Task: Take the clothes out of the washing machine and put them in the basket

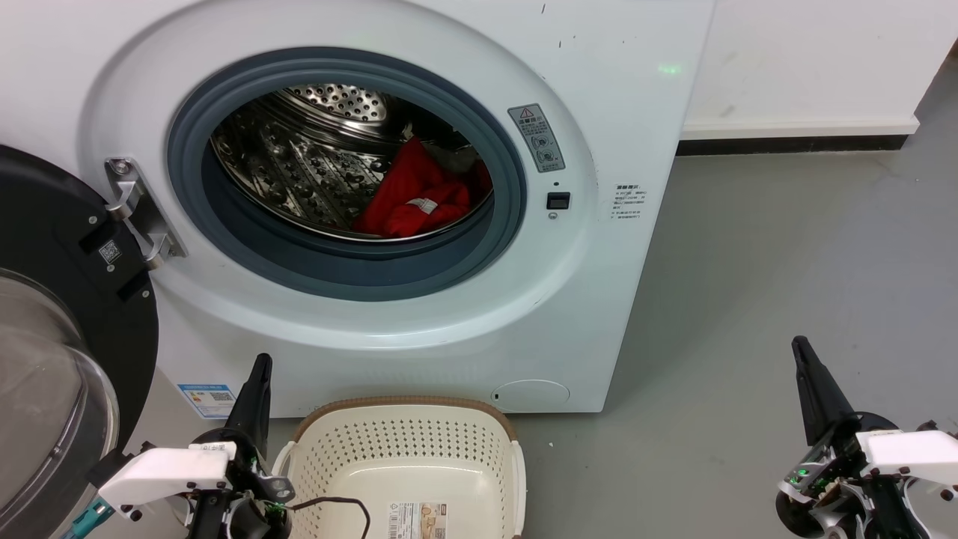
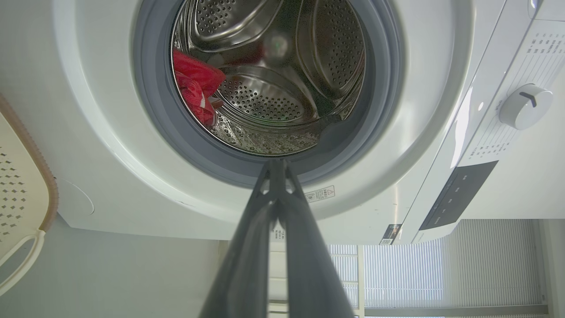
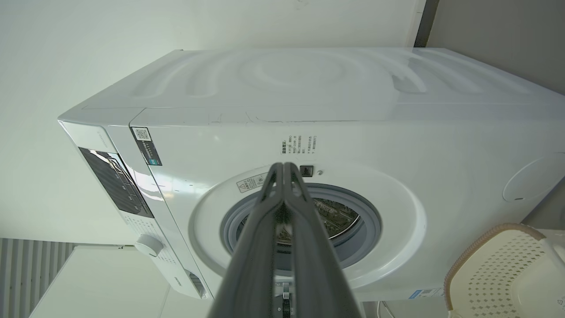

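Red clothes (image 1: 419, 198) with a white stripe lie in the steel drum of the white washing machine (image 1: 614, 142), low and to the right; the left wrist view has the clothes (image 2: 194, 88) at the drum's left side. Its black-framed door (image 1: 67, 352) hangs open at the left. On the floor in front stands the cream basket (image 1: 408, 457), nothing in it but a paper label. My left gripper (image 1: 260, 367) is shut and holds nothing, just left of the basket. Far right, well above the floor, my right gripper (image 1: 801, 348) is shut too.
Grey floor (image 1: 748, 284) stretches right of the machine up to a white wall with a dark skirting strip. A thin black cable (image 1: 337, 505) loops over the basket's near edge. The machine's control panel and dial (image 2: 525, 106) lie beyond the porthole.
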